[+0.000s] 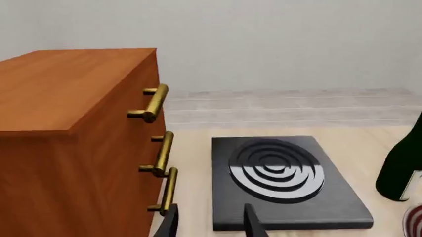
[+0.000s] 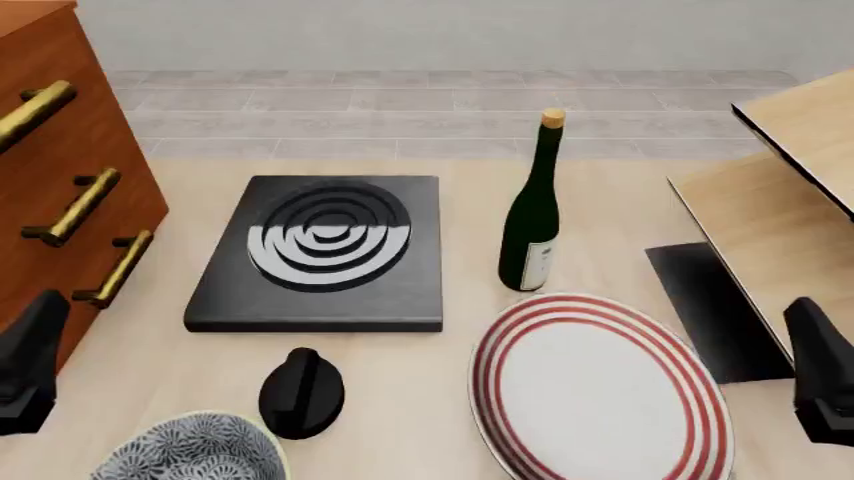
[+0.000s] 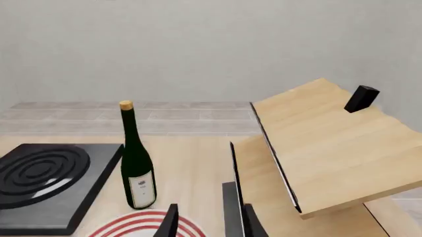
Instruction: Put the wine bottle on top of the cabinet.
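Front view: the wine bottle [image 2: 531, 220] stands upright mid-table between the black hob [image 2: 320, 255] and the striped plate [image 2: 601, 390], well apart from the cabinet [image 2: 54, 170] at the left edge; tall and slim, it could topple if nudged. Left wrist view: the left gripper [image 1: 209, 222] hangs empty, jaws narrowly parted, beside the cabinet's brass handles [image 1: 161, 153], which a swing might clip. Right wrist view: the right gripper [image 3: 207, 219] is likewise empty and slightly parted, well away from the bottle.

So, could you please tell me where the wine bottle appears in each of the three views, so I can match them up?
Front view: the wine bottle stands upright right of centre, between the black hob plate and the striped plate.
Left wrist view: only a dark sliver of it shows at the picture's right edge.
Right wrist view: it stands whole, left of centre.
Shared landmark: the black hob plate, beside the bottle in all three.
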`<state>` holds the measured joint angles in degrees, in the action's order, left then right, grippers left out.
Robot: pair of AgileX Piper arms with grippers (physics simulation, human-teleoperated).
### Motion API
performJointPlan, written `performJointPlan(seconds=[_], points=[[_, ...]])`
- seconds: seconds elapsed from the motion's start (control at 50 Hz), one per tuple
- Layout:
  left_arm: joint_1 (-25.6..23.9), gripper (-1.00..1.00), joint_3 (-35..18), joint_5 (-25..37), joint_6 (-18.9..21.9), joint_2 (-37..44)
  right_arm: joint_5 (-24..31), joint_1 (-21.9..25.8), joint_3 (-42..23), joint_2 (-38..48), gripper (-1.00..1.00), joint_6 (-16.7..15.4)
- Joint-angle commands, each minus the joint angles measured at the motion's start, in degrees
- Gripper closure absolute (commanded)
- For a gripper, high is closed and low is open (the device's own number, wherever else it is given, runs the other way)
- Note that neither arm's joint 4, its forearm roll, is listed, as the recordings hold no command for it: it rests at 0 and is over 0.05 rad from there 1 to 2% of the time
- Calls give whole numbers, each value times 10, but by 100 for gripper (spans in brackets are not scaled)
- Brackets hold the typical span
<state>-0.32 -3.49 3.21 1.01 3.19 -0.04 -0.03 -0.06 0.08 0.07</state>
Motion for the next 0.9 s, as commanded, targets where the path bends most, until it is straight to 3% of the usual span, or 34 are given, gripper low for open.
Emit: performJointPlan(seconds=[0.02, 0.2, 0.3, 0.46, 0.62, 0.68, 0.9], points=[[-24, -100, 4, -25, 12, -31, -2, -2, -2, 2, -100, 5], [-25, -100, -26, -4, 10, -31, -1, -2, -2, 2, -100, 9], [-29, -100, -71, 35, -8, -30, -1, -1, -1, 4, -100, 10], [-98, -100, -120, 69, -32, 9, -1, -2, -1, 5, -100, 14], [-145, -100, -138, 51, -33, 61, -1, -2, -1, 7, -100, 15], [-182, -100, -139, 8, -24, 109, -1, -4, -1, 8, -100, 16], [-226, -100, -154, -78, -31, 218, -2, -4, -1, 9, -100, 17]])
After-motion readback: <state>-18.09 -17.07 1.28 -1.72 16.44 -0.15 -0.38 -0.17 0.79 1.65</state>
